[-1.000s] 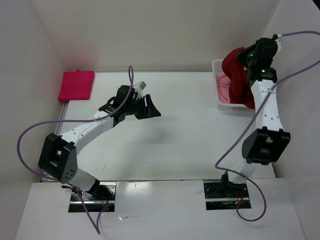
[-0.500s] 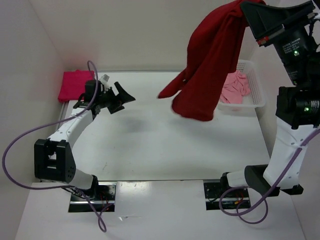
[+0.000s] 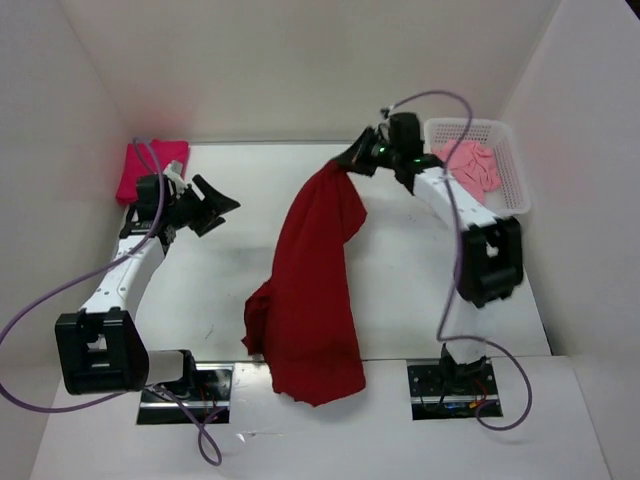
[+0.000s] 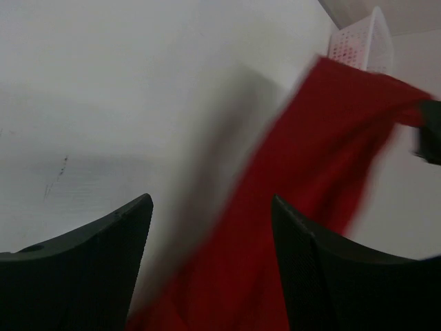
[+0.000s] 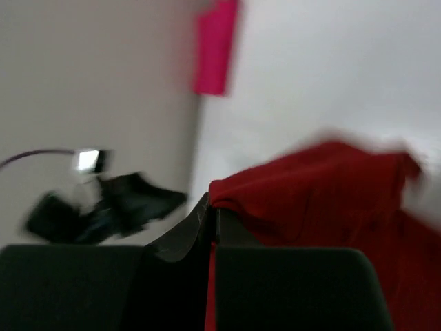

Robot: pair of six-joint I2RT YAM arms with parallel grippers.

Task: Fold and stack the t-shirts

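The dark red t-shirt (image 3: 315, 290) hangs by one corner just to the left of the white mesh basket (image 3: 516, 195) as the top view shows it. From there it runs in a long, loosely twisted strip away from the basket toward the near edge of the table (image 3: 420, 300), and its lower end spreads past that edge. Whether the cloth rests on the table or hangs above it cannot be told, and both wrist views show it blurred.

The right gripper (image 3: 352, 160) is clenched on the shirt's upper corner, close beside the basket's left wall. In the right wrist view its fingers (image 5: 182, 238) are pressed together, with red cloth bunched at their tips.

The left gripper (image 3: 215, 203) is well apart from the basket, on the opposite side of the table. It is released, with the jaws spread and nothing between them. In its own wrist view the two dark fingers stand wide apart, the red shirt shows beyond them, and the basket sits in the upper right corner.

The light salmon-pink t-shirt (image 3: 470, 165) lies crumpled inside the basket. The bright magenta-pink t-shirt (image 3: 150, 165) lies folded at the far corner of the table, across from the basket and partly behind the left arm (image 3: 125, 265).
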